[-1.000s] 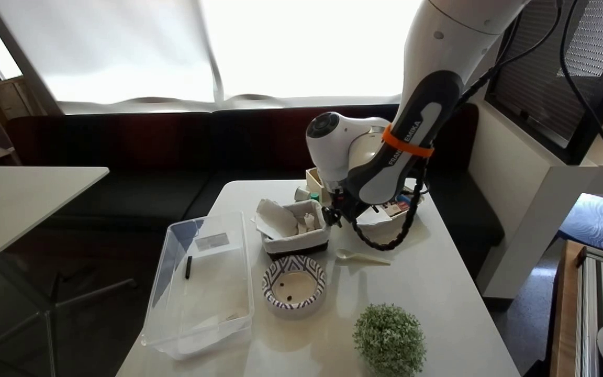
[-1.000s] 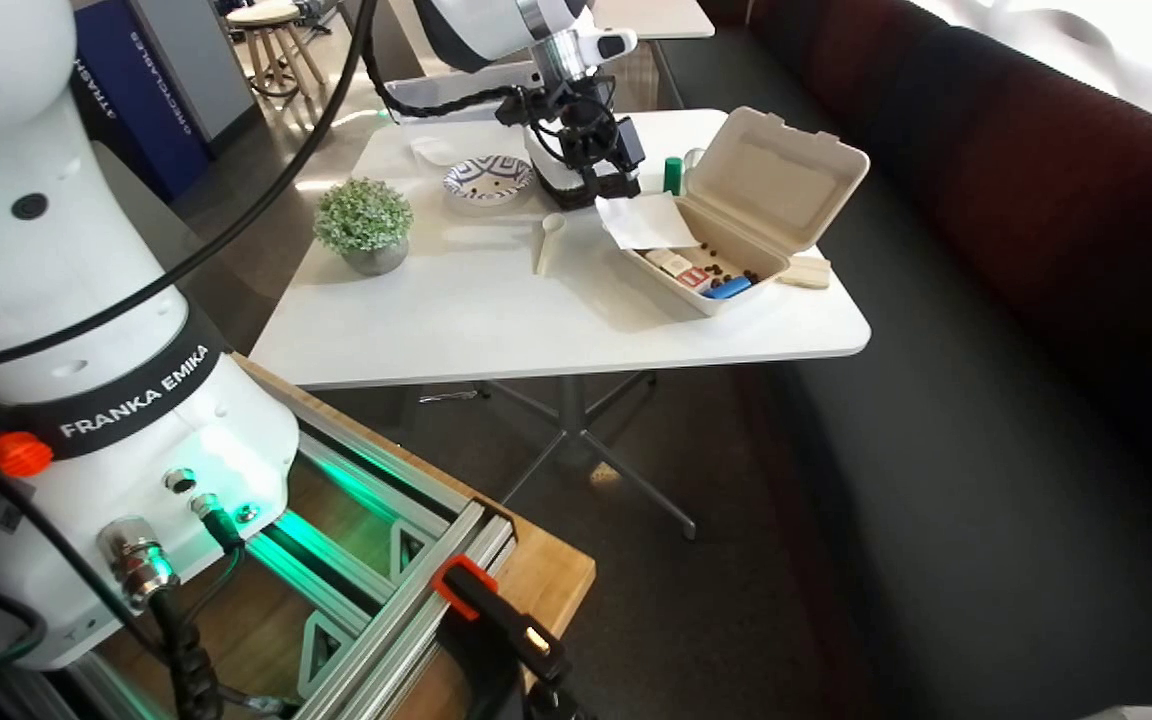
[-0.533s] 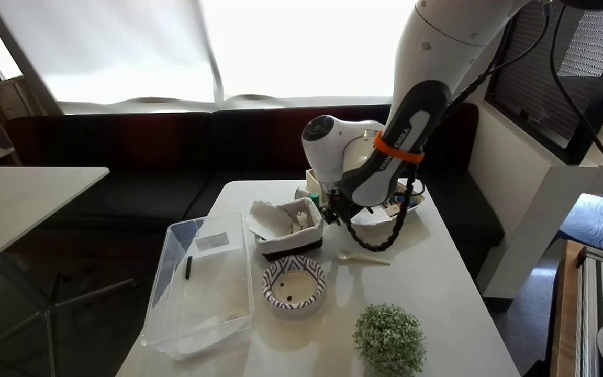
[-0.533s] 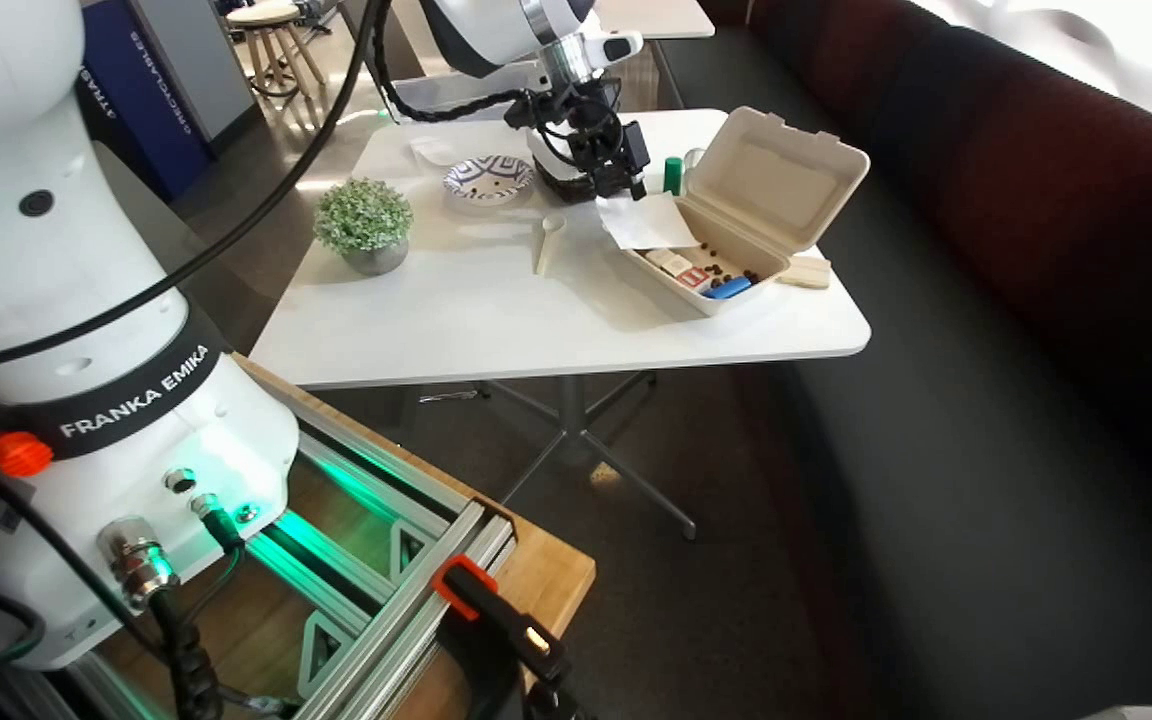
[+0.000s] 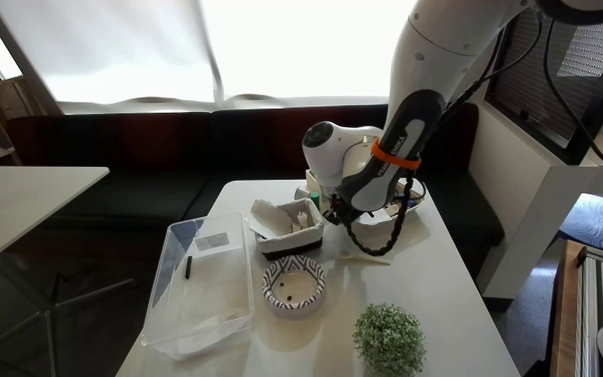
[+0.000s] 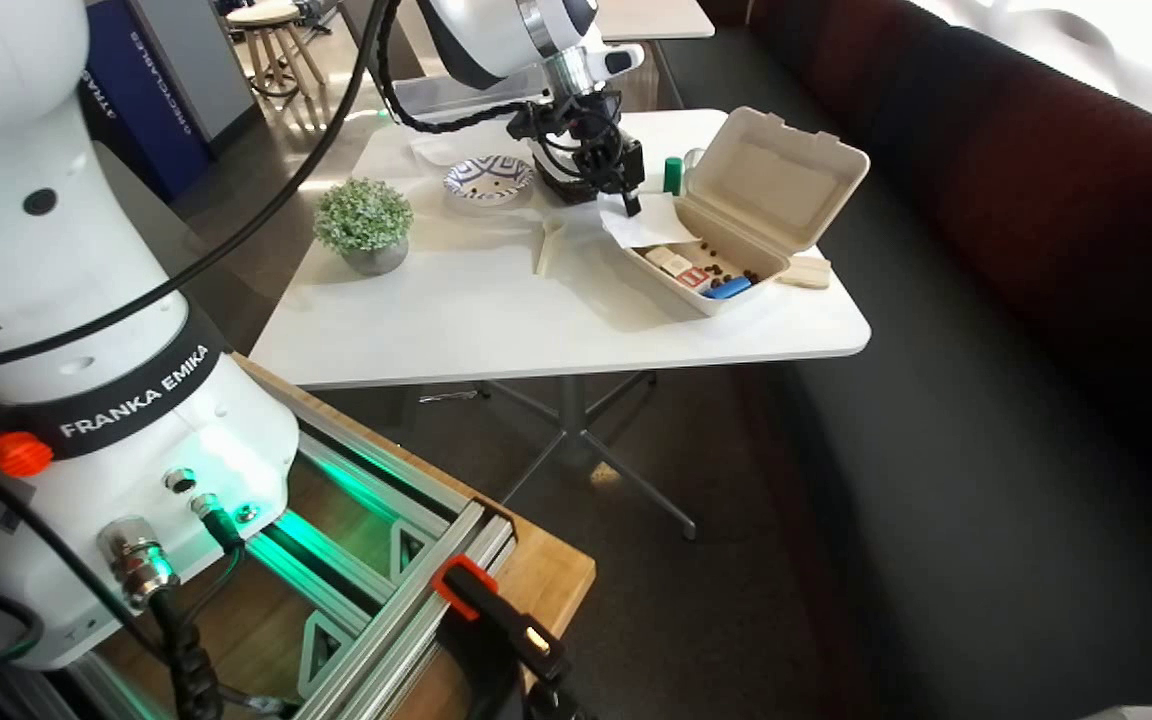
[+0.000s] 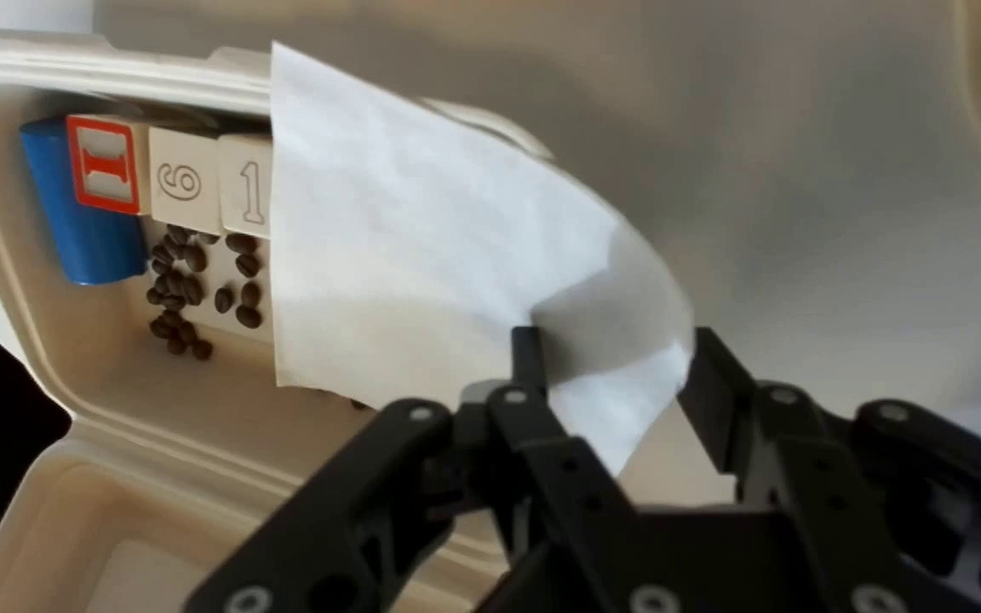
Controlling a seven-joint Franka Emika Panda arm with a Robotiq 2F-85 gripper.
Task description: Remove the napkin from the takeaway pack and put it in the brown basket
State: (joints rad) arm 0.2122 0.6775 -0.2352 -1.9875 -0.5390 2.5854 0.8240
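The white napkin (image 7: 422, 247) drapes over the rim of the open takeaway pack (image 7: 107, 366); in an exterior view the napkin (image 6: 651, 225) lies across the pack's near corner. My gripper (image 7: 614, 345) is at the napkin's free end, which curls up between the two fingers. The jaws stand part-way apart, one finger on each side of this bent end, and a gap still shows between them. In an exterior view the gripper (image 6: 629, 200) points down at the napkin. The brown basket (image 5: 296, 250), with a white liner and white papers inside, sits beside the arm.
Number blocks (image 7: 186, 177), a blue cylinder (image 7: 86, 213) and dark beans lie in the pack. A patterned bowl (image 5: 270, 285), a clear tub (image 5: 197, 293), a pale spoon (image 6: 544, 245), a potted plant (image 6: 364, 225) and a green cylinder (image 6: 673, 176) stand around.
My gripper has come down onto the napkin's end, and its jaws have moved closer together. The brown basket has shifted slightly away from the arm.
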